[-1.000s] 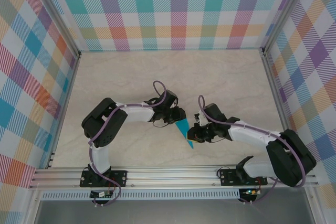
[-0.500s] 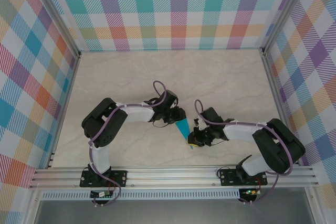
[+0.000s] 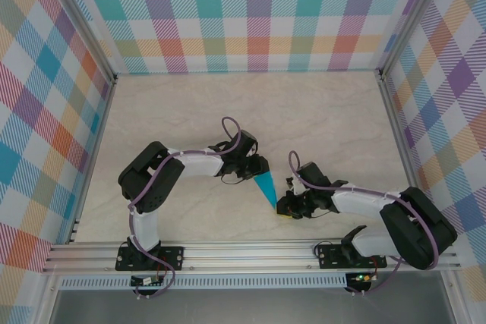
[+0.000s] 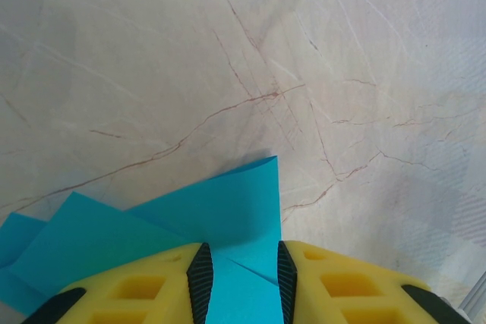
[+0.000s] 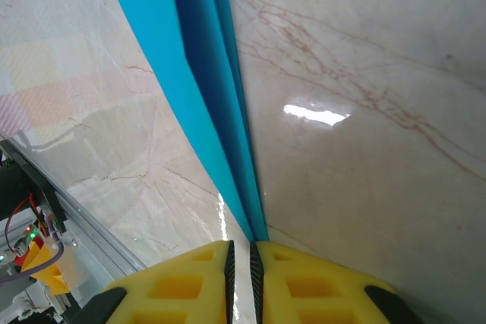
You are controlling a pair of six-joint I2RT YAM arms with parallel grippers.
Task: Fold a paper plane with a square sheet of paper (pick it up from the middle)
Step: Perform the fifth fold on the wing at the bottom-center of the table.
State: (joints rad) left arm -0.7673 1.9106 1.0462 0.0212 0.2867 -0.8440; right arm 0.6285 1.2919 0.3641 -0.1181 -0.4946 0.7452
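The left end effector [image 4: 239, 267] rests part open on the paper plane's wide tail and the right end effector [image 5: 241, 254] is slightly open at its nose, the dart lying between them on the tabletop [image 3: 319, 119]; a sharp crease likely needs even tension and level grips

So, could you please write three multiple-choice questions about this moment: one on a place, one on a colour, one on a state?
1. Where is the paper plane?
A) in the far left corner
B) between the left pincer and the right pincer
C) beside the right arm's base

2. Which colour is the paper plane?
A) red
B) white
C) teal-blue

3. How is the right pincer?
A) slightly open at the plane's narrow tip
B) wide open, holding nothing
C) holding a pen

Answers:
1 B: the top view shows it spanning the gap between both arms' tips.
2 C: all three views show teal-blue.
3 A: the right wrist view shows its fingers nearly touching, with the tip just beyond them.
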